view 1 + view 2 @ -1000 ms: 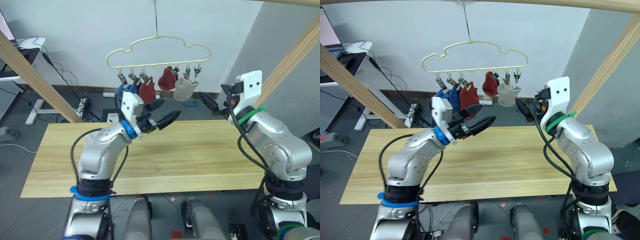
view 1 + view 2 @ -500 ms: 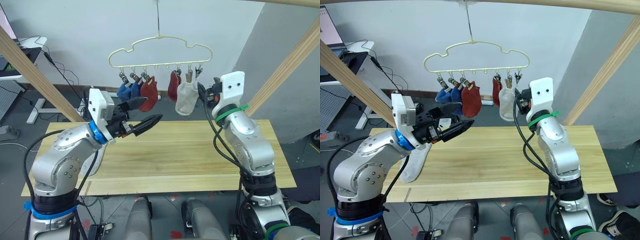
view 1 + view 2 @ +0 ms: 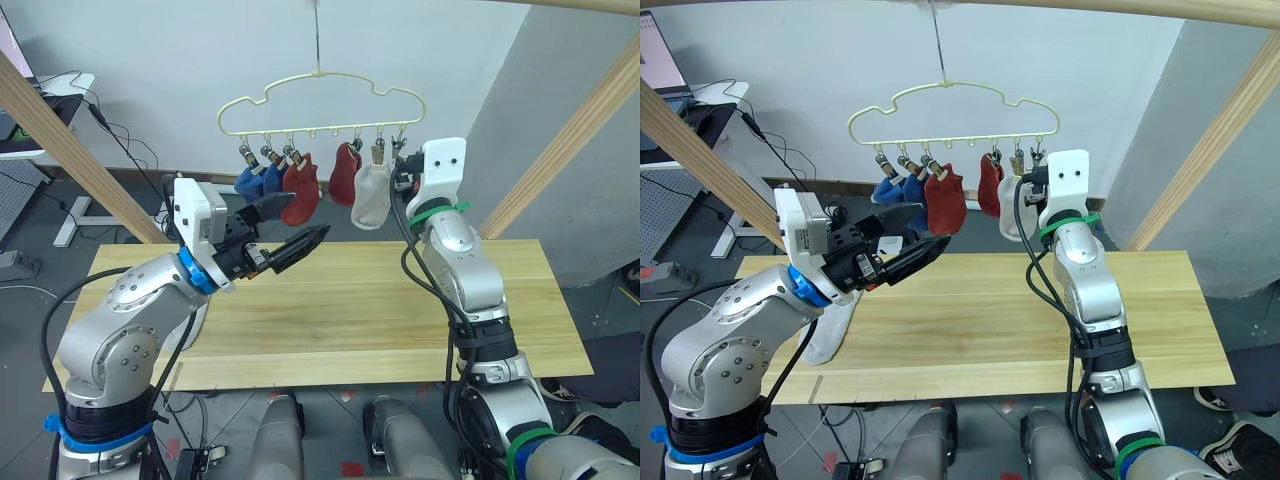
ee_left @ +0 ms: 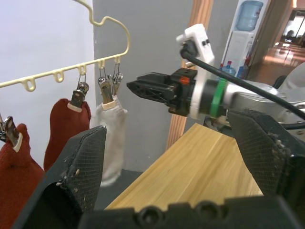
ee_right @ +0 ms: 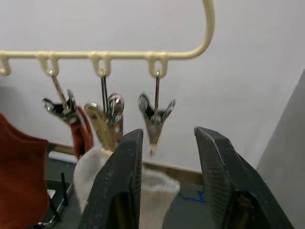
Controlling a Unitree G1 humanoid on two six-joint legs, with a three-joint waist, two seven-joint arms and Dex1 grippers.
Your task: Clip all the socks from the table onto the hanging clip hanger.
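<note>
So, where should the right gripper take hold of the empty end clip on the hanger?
Pinch the empty end clip by its two flared upper wings, coming level from the robot's side, where the right gripper points. It hangs from a wire, jaws downward.

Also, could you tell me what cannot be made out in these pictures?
Grey sock on the table: mostly hidden behind the left arm, left eye view.
Right pincer: covered by its own wrist housing, eye views.
Clip hanger: hook's top cut off by the frame edge, left eye view.
</note>
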